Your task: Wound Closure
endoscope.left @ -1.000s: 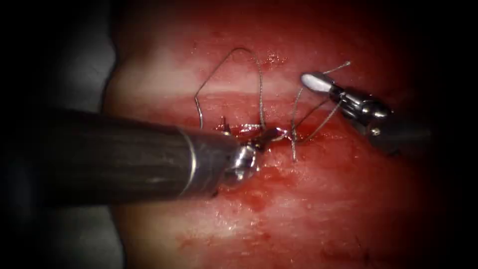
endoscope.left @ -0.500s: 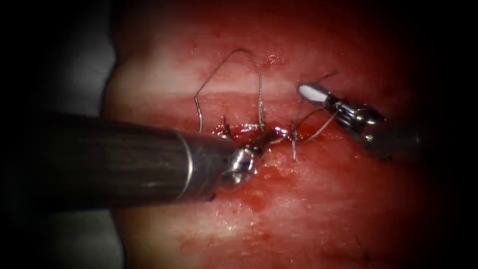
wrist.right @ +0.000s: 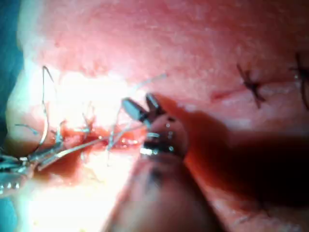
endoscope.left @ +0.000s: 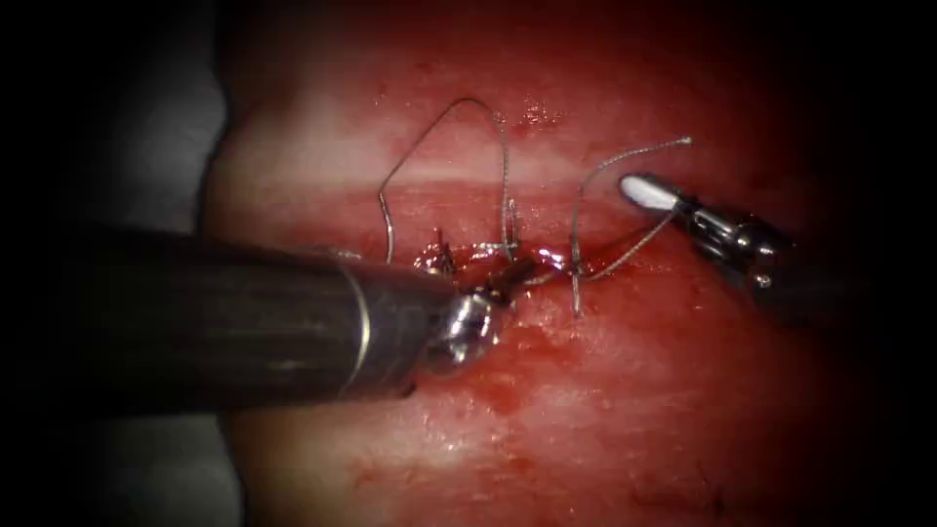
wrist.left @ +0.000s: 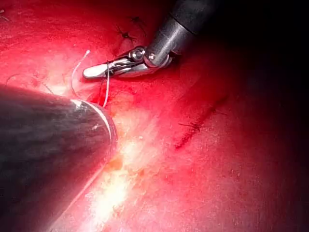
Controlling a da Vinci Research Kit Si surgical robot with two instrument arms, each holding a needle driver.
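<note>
The left arm's steel tool (endoscope.left: 508, 278) lies at the red, wet cut (endoscope.left: 488, 256) in the pork tissue (endoscope.left: 586, 390), fingers clamped on thin grey thread (endoscope.left: 508, 185), while the right tool (endoscope.left: 649, 192) hovers right of it, fingers apart in the right wrist view, holding nothing.

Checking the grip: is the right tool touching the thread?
Touching. In the left wrist view the thread lies across the right tool; the endoscope view shows a strand reaching it.
</note>
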